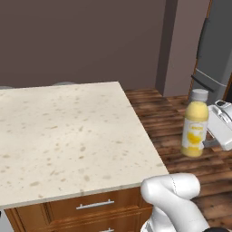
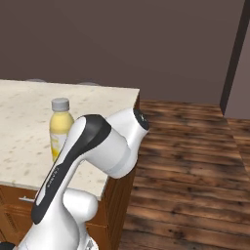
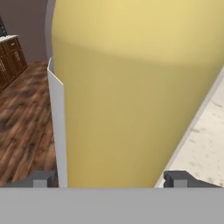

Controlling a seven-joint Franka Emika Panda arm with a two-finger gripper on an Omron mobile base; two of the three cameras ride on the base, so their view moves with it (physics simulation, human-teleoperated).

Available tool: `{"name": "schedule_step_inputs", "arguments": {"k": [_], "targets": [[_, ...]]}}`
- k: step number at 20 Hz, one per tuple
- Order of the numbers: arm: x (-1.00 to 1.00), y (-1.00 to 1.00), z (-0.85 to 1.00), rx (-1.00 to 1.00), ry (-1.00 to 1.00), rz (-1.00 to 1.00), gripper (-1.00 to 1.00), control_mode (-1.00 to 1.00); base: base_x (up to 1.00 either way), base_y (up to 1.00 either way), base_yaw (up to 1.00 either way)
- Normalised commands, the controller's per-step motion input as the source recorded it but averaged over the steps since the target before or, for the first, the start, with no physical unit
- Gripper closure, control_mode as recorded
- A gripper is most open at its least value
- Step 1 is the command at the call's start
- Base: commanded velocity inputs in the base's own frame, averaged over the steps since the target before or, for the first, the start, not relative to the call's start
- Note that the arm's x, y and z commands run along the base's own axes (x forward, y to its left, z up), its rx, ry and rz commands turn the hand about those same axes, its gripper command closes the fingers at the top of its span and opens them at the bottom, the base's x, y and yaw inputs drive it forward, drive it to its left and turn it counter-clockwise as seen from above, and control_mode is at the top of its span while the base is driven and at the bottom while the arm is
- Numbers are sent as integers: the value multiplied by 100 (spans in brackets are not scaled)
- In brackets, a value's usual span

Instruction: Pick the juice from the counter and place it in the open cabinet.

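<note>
The pincer (image 3: 111,179) grips the upright juice (image 1: 195,129) beside the counter (image 1: 68,136), above the wooden floor (image 1: 181,136)

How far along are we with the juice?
Done: the slim pale yellow juice bottle with a grey-white cap is off the beige speckled stone counter, upright in the air over the wood floor. In hand: the gripper has its fingertips either side of it. Left: carrying it to the cabinet.

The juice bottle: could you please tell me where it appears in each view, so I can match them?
Left base view: the juice is at the right, over the wooden floor, beside the hand.
Right base view: the juice is left of centre, partly behind the arm.
Hand view: the juice is close up.
Shared landmark: the counter.
</note>
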Motion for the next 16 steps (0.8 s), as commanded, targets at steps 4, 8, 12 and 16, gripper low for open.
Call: {"name": "schedule_step_inputs", "arguments": {"k": [4,8,12,16], "targets": [[0,0,0,0,0,0,100,-100,0,0,0],[0,0,0,0,0,0,100,100,-2,0,0],[0,0,0,0,0,0,100,100,0,0,-11],[0,0,0,0,0,0,100,100,0,0,-39]]}}
